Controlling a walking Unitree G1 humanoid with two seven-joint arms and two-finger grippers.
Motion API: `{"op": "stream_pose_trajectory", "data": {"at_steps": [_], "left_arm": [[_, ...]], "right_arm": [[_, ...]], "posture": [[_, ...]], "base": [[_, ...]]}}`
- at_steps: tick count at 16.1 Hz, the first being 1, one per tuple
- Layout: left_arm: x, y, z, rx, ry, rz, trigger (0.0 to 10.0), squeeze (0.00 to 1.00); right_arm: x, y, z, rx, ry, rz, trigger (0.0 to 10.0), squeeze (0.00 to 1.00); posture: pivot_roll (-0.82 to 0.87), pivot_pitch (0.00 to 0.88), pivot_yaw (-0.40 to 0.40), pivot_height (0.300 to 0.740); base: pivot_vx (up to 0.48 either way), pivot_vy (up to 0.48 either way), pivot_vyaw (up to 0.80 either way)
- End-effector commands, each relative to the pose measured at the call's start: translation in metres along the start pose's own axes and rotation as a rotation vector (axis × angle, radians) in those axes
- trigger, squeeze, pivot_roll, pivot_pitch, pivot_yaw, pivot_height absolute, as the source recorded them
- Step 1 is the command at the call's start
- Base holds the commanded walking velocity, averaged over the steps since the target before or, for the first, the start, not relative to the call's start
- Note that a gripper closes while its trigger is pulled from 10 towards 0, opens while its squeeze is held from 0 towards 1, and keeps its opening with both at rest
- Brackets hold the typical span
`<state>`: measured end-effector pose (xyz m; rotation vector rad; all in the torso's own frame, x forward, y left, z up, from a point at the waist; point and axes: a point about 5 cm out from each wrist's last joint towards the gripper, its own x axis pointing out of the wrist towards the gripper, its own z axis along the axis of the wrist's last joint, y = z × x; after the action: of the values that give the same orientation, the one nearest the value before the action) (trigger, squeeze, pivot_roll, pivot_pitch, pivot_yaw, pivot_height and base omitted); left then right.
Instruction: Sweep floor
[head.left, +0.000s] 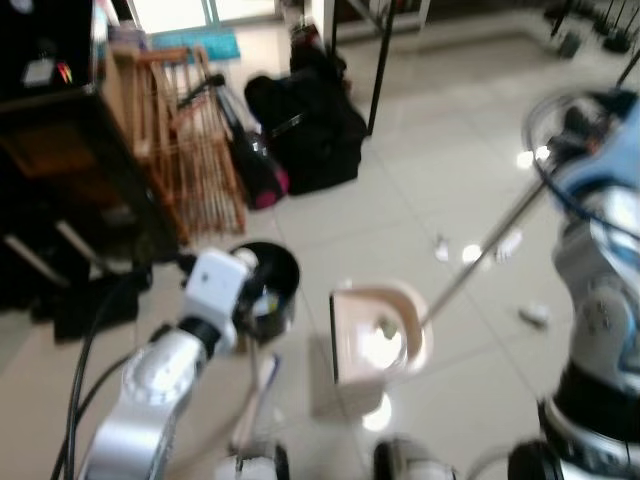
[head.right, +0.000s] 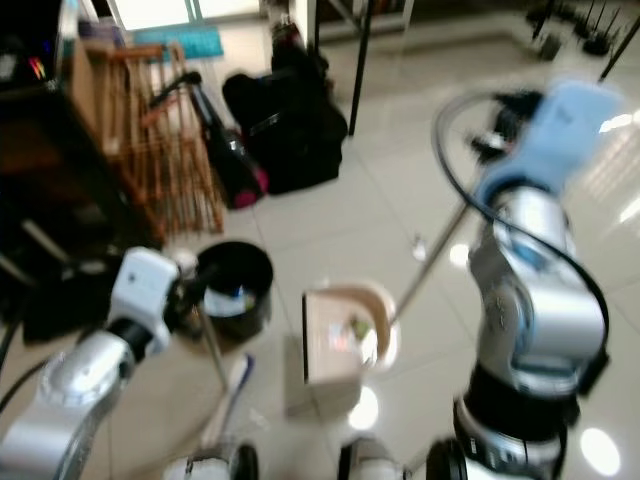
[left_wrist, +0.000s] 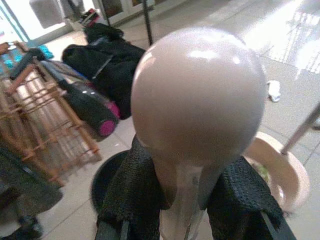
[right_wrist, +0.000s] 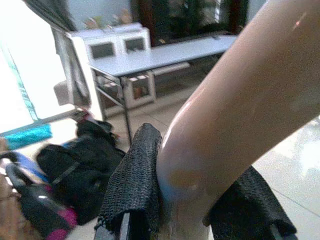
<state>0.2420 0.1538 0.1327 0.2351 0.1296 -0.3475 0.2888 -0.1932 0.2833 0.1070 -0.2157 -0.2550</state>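
Note:
My left gripper (left_wrist: 185, 200) is shut on the broom's pale stick just under its round knob (left_wrist: 197, 95). The stick runs down to the brush (head.right: 230, 392) by my feet. My right gripper (right_wrist: 190, 200) is shut on the curved beige grip (right_wrist: 235, 115) of the dustpan's long handle (head.left: 480, 250), raised at the right (head.right: 500, 122). The beige dustpan (head.left: 375, 335) is held above the tiles in front of me with some debris inside. A black bin (head.left: 272, 280) stands just left of it, beside my left wrist (head.left: 215, 282).
White scraps (head.left: 507, 245) (head.left: 533, 315) lie on the tiles to the right of the dustpan. A wooden rack (head.left: 185, 140), black bags (head.left: 310, 125) and dark furniture (head.left: 50, 150) crowd the left and back. Black table legs (head.left: 380, 60) stand behind.

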Motion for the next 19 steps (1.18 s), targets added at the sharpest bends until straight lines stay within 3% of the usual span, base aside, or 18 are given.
{"op": "stream_pose_trajectory", "data": {"at_steps": [1,9,15,19], "left_arm": [[-0.001,0.000,0.005,0.015,-0.028,0.007,10.0,0.00],[0.000,0.015,0.001,0.030,-0.016,0.049,10.0,0.00],[0.005,0.021,-0.004,0.027,-0.016,0.078,10.0,0.00],[0.008,0.024,-0.006,-0.002,-0.023,0.103,10.0,0.00]], "right_arm": [[0.001,-0.004,0.010,0.011,-0.030,0.004,10.0,0.00],[0.013,-0.003,0.044,0.079,-0.089,0.000,10.0,0.00],[0.014,-0.004,0.045,0.062,-0.082,-0.013,10.0,0.00],[0.010,0.007,0.036,0.086,-0.059,0.013,10.0,0.00]], "posture": [[-0.02,0.164,0.005,0.740],[-0.02,0.151,0.006,0.740],[-0.04,0.117,-0.003,0.740],[-0.05,0.086,-0.003,0.740]], "base": [[0.000,0.360,0.00],[0.000,0.365,0.00],[0.000,0.364,0.00],[0.000,0.363,0.00]]}}
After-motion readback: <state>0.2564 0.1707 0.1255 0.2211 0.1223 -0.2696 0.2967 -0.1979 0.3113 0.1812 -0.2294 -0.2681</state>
